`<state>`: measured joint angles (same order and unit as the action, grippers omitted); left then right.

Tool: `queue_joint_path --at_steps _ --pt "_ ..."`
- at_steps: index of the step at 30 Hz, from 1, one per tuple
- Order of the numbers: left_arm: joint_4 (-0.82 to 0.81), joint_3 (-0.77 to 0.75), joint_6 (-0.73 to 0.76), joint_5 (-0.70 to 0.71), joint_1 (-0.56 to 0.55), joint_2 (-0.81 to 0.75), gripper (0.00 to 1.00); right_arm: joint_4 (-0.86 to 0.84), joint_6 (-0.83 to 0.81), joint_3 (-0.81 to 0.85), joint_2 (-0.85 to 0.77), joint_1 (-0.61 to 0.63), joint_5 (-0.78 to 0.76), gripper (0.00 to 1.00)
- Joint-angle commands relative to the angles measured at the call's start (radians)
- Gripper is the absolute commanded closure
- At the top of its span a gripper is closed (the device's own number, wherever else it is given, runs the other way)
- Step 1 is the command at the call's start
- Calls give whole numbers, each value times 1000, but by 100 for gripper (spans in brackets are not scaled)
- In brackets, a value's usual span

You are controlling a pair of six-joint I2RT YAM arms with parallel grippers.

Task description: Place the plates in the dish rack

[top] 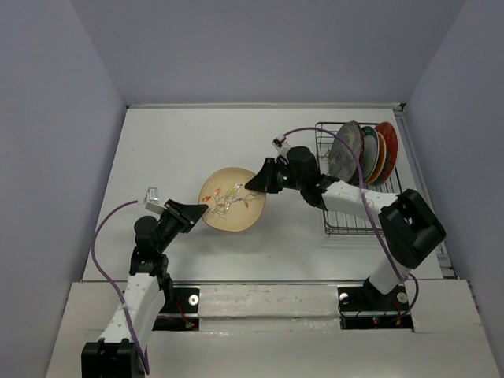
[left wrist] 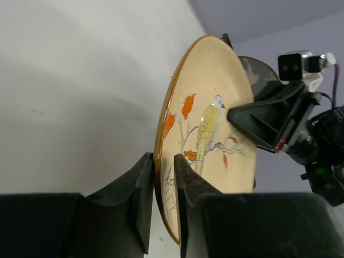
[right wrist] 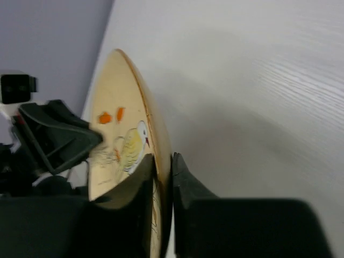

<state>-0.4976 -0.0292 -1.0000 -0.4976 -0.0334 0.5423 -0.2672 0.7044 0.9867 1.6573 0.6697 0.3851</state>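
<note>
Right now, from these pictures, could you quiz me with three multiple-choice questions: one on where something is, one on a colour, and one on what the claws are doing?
1. Where does the dish rack stand?
A. far right of the table
B. far left
C. middle

2. What colour is the plate outside the rack?
A. blue
B. cream
C. black

3. What grips that plate?
A. one gripper only
B. nothing
C. both grippers

Answers:
1 A, the wire rack sits at the right edge.
2 B, its cream face bears a bird on a branch.
3 C, the left gripper and right gripper each pinch its rim.
</note>
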Motion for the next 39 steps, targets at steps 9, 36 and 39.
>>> queue_joint_path --at_steps 9,36,39 --pt "89 -392 261 -148 -28 56 1 161 -161 105 -332 -120 -239 93" --pt "605 -601 725 263 -367 -68 1 401 -1039 428 -174 -213 -1279 93" --pt "607 -600 722 269 -370 -76 1 398 -1024 397 -163 -213 -1263 93"
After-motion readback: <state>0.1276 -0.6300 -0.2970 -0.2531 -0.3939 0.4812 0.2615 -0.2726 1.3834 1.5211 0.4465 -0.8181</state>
